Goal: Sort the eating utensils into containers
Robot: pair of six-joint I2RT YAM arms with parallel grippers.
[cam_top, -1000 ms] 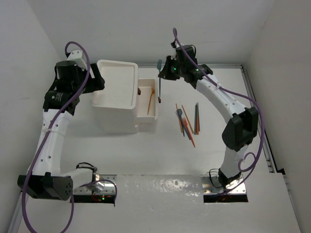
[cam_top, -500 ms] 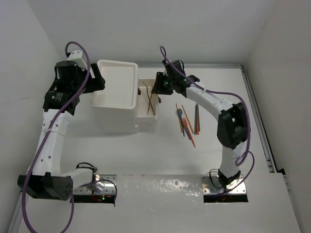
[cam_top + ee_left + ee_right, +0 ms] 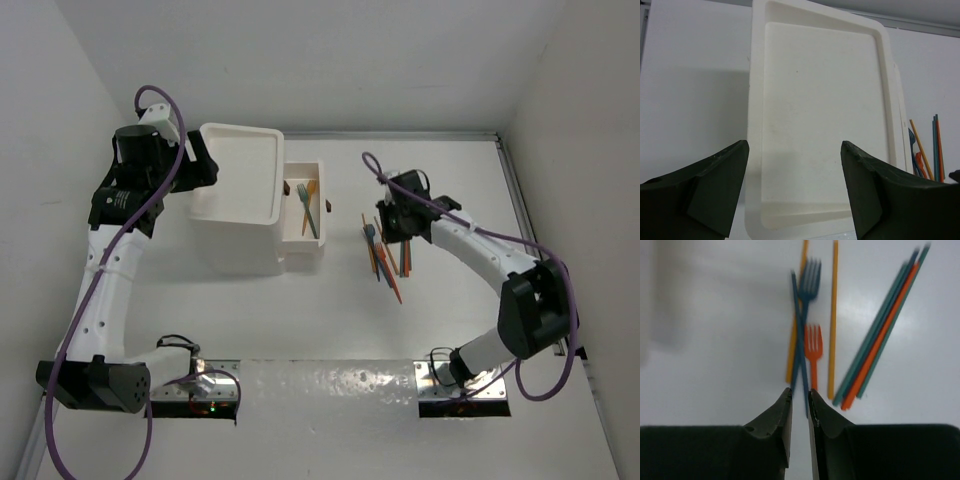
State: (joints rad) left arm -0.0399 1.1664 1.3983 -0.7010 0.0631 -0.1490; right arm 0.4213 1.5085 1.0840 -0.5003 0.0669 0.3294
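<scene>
1. Left to sort: loose utensils (image 3: pixel 385 255) fanned at bench (image 3: pixel 300 330) centre
2. Aiming right claw (image 3: pixel 799 391), nearly pinched, at blue fork (image 3: pixel 809 280) handle; cannot tell if grasping
3. Pulled out for drops: drawer (image 3: pixel 304 166), few pieces (image 3: pixel 309 205) inside
4. Parked released over unit top (image 3: pixel 820 100): left claw (image 3: pixel 794 145)

Drawer unit (image 3: pixel 240 215) stands left of centre on the tabletop (image 3: pixel 300 320). One drawer (image 3: pixel 302 243) is pulled out to its right, with a few utensils (image 3: pixel 309 205) inside. Loose utensils (image 3: pixel 380 262) lie on the tabletop right of the drawer, apart from it.
</scene>
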